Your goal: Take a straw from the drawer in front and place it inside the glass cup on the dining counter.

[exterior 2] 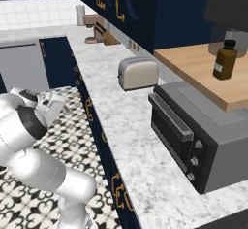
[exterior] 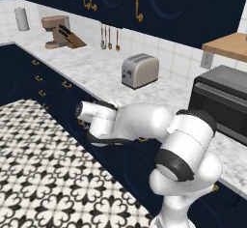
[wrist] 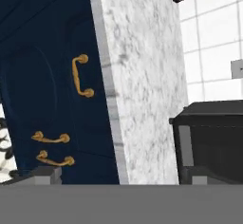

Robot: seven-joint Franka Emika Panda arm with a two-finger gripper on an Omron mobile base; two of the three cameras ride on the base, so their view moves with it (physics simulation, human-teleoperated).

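The arm is folded low in front of the navy cabinets under the wall worktop (exterior: 103, 75). The gripper (wrist: 121, 179) points at the cabinet front; its fingertips (wrist: 47, 174) stand wide apart at the bottom of the hand view, nothing between them. Holding nothing.

Hand view is rolled sideways. It shows the marble edge of the worktop, and just under that edge a navy front with one curved brass handle (wrist: 81, 76): I take this for the drawer (wrist: 47, 76). It looks shut, front flush with its neighbours. Two more brass pulls sit further along, on other fronts.

On the worktop: toaster (exterior: 140, 70), black oven (exterior 2: 193, 136), knife block (exterior: 72, 38). A wooden shelf carries a brown bottle (exterior 2: 224, 59).

The straw cannot be seen; presumably inside the shut drawer. The glass cup and the dining counter I cannot place from here.

Step in hand, as I judge it: the approach to the drawer, before anything is opened.

Next move calls for lining the open fingers across that brass handle, closing on it, and pulling straight out from the cabinet face. The handle is slim and curved, so a skewed grip could slip.
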